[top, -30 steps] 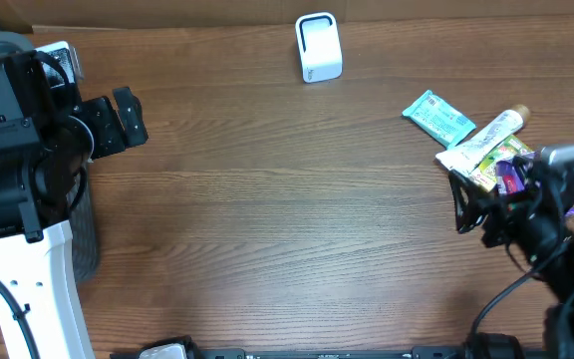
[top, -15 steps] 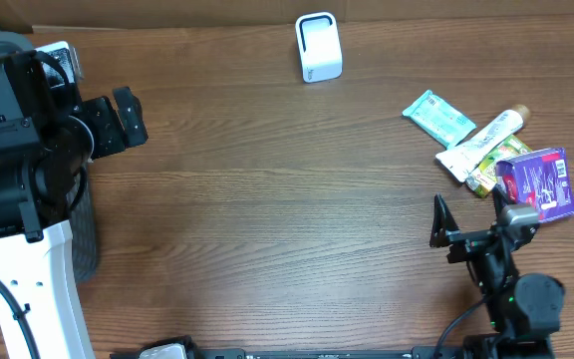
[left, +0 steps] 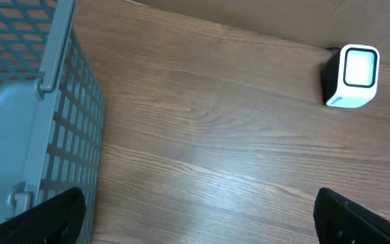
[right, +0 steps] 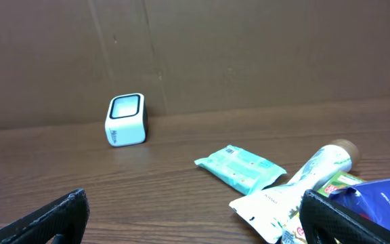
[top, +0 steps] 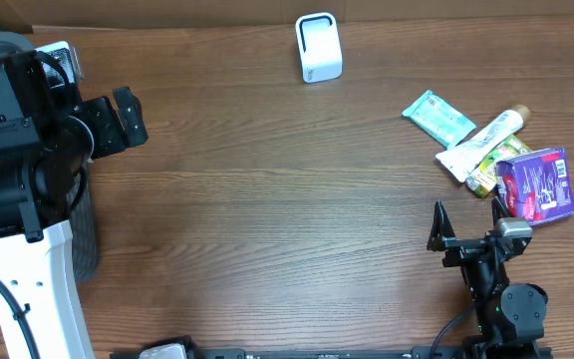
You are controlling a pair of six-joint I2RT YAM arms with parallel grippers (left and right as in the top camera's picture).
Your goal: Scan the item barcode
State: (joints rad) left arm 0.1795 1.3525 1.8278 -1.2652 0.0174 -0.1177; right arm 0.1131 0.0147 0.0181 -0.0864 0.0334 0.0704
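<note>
The white barcode scanner stands upright at the back of the table, also in the left wrist view and the right wrist view. A pile of items lies at the right: a teal packet, a white tube, a green packet and a purple box. My right gripper is open and empty near the front edge, just short of the pile. My left gripper is open and empty at the far left.
A grey mesh basket stands at the table's left edge, under my left arm. A cardboard wall closes off the back of the table. Bare wood stretches between the scanner and the pile.
My right arm has drawn back from over the item pile toward the table's front edge, leaving the purple box in full view. The left arm has not moved.
</note>
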